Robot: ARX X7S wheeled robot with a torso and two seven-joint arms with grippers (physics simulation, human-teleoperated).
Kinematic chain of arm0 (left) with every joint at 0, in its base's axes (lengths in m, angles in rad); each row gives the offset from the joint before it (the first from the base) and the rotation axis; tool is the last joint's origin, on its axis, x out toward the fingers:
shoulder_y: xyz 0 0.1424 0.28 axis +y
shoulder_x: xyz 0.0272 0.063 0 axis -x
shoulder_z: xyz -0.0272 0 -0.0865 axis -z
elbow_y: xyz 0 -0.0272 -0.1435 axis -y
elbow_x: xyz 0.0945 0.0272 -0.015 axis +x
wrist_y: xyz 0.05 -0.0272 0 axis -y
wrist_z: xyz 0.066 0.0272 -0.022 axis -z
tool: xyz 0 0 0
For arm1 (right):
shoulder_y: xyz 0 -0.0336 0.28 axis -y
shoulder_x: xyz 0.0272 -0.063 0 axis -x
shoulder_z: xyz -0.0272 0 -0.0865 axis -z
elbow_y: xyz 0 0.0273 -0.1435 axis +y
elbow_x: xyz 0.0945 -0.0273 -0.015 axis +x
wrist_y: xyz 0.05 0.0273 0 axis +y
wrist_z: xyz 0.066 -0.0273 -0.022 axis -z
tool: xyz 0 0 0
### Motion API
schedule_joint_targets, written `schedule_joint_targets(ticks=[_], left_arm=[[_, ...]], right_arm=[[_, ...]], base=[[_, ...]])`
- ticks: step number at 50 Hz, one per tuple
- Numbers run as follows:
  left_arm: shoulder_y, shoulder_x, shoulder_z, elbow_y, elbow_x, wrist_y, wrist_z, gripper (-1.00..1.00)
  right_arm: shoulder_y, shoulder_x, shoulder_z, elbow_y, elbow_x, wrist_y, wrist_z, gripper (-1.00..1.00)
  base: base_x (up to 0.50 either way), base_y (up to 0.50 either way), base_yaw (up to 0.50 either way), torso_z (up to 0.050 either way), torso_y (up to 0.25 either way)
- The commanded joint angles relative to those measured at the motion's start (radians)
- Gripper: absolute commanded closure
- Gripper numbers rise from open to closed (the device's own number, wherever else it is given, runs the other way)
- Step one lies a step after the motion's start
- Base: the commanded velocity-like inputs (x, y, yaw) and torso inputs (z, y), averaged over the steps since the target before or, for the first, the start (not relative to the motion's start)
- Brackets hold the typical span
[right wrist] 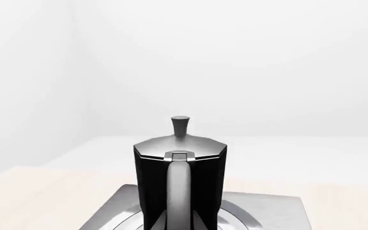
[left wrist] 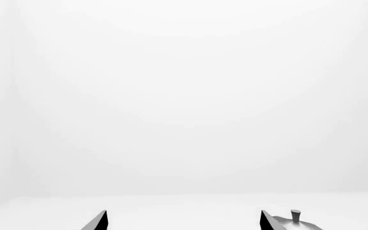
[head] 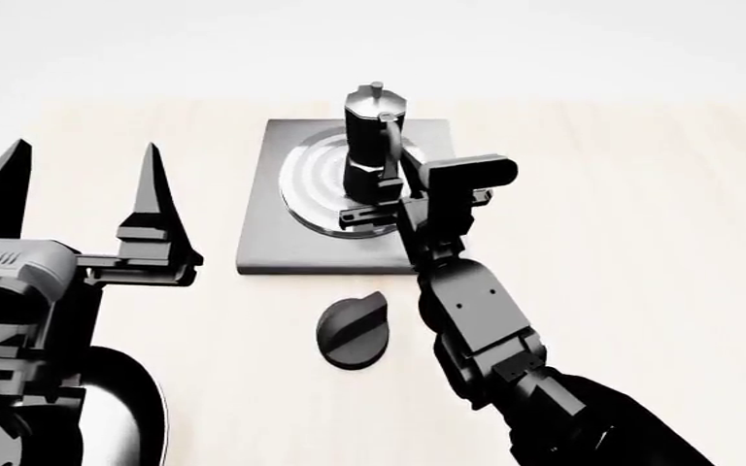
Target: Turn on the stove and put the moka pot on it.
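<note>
The black moka pot [head: 370, 136] with its silver lid stands upright on the round burner of the grey stove [head: 269, 248]. In the right wrist view the moka pot [right wrist: 152, 177] fills the middle, its handle toward the camera. My right gripper [head: 376, 209] reaches in from the front, and its fingertips [right wrist: 151, 224] press against both sides of that handle. The stove's round black knob [head: 353, 331] lies on the table in front of the hotplate. My left gripper [head: 84, 155] hovers open and empty left of the stove. From the left wrist, only the pot's lid [left wrist: 297, 223] shows beside the left gripper [left wrist: 184, 223].
A black frying pan [head: 120, 408] lies at the near left, partly under my left arm. The light wooden table [head: 632, 194] stretches right of the stove. White walls close the space behind.
</note>
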Motion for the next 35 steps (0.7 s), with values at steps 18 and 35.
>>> schedule_joint_targets(ticks=[18, 35], left_arm=[[0.009, 0.004, -0.003, -0.008, 0.003, 0.012, 0.007, -1.00], [0.010, 0.008, 0.000, -0.008, 0.005, 0.009, 0.005, -1.00]], right_arm=[[0.019, -0.019, 0.003, 0.025, -0.019, 0.017, -0.004, -1.00], [0.012, 0.002, -0.021, -0.029, -0.009, 0.032, 0.008, -1.00]], base=[[0.00, 0.00, 0.00, 0.000, 0.000], [0.00, 0.00, 0.00, 0.000, 0.000]])
